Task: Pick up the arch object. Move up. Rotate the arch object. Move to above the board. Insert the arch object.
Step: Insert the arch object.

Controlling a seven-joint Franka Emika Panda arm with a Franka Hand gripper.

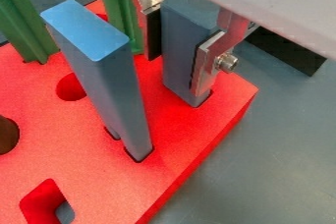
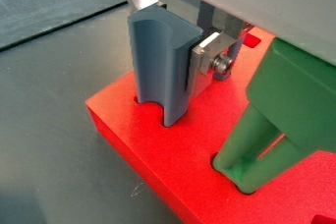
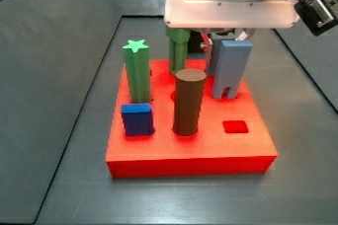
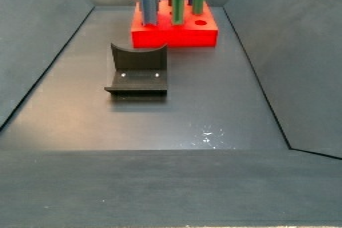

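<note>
Gripper [image 2: 197,56] clenched on the grey-blue arch object [image 2: 160,63], upright, legs already partly entering a hole at the corner of the red board [image 2: 144,149]. Best kept vertical and pressed straight down, slowly, well apart from the green star post [image 3: 136,69].

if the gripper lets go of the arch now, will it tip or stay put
Probably stays put: the arch stands upright with its legs already down in the board, which likely braces it. It looks like a stiff solid block, so it should not flex. The gripper sits over the board's corner, a finger flat against the arch; opening straight apart seems unlikely to drag it.
</note>
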